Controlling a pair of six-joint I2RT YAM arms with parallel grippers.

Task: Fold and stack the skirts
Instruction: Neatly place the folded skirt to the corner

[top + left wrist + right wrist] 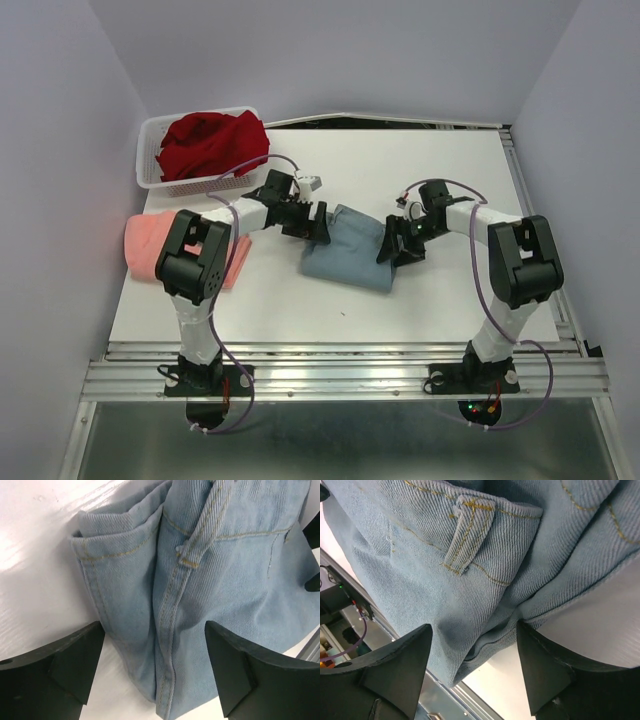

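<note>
1. Centrally on the white surface (440, 300) lies the blue-grey skirt (345, 250), folded into a compact block.
2. The left pincer (318, 228) stands at its left edge, jaws wide apart, straddling the cloth without clamping it.
3. The right pincer (392, 245) stands at its right edge, jaws likewise apart around a fold.
4. The salmon-pink skirt (145, 240) lies at the surface's left side; the dark red skirt (212, 142) fills the white basket (200, 185).

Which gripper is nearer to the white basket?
Left. The left gripper sits at the blue-grey skirt's left edge, close to the basket; the right gripper is at that skirt's right edge, farther away.
</note>
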